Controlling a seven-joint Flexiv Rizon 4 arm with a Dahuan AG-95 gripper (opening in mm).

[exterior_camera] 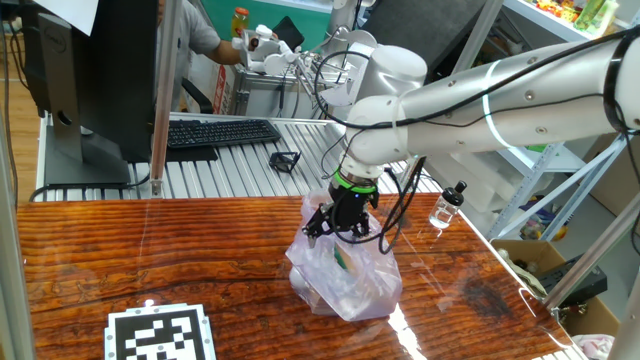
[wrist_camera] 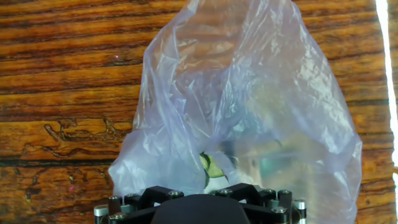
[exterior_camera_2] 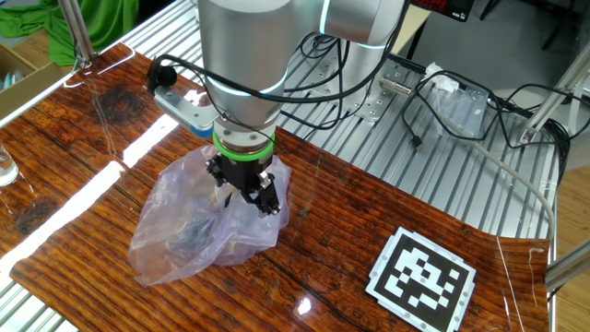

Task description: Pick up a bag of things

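The bag of things (exterior_camera: 345, 275) is a crinkly, translucent pale pink-lilac plastic bag lying on the wooden table (exterior_camera: 150, 250). Greenish and white items show through it. It also shows in the other fixed view (exterior_camera_2: 198, 231) and fills the hand view (wrist_camera: 249, 112), where a greenish item (wrist_camera: 210, 167) sits just ahead of the hand. My gripper (exterior_camera: 342, 235) is down at the bag's upper end, also seen in the other fixed view (exterior_camera_2: 247, 192). Its dark jaws stand apart with bunched plastic between them. The fingertips are hidden in the hand view.
A black-and-white marker card (exterior_camera: 160, 335) lies at the table's front left, also in the other fixed view (exterior_camera_2: 422, 277). A small clear bottle (exterior_camera: 447, 207) stands near the table's right edge. A keyboard (exterior_camera: 215, 132) and a monitor (exterior_camera: 90, 80) sit on the metal bench behind.
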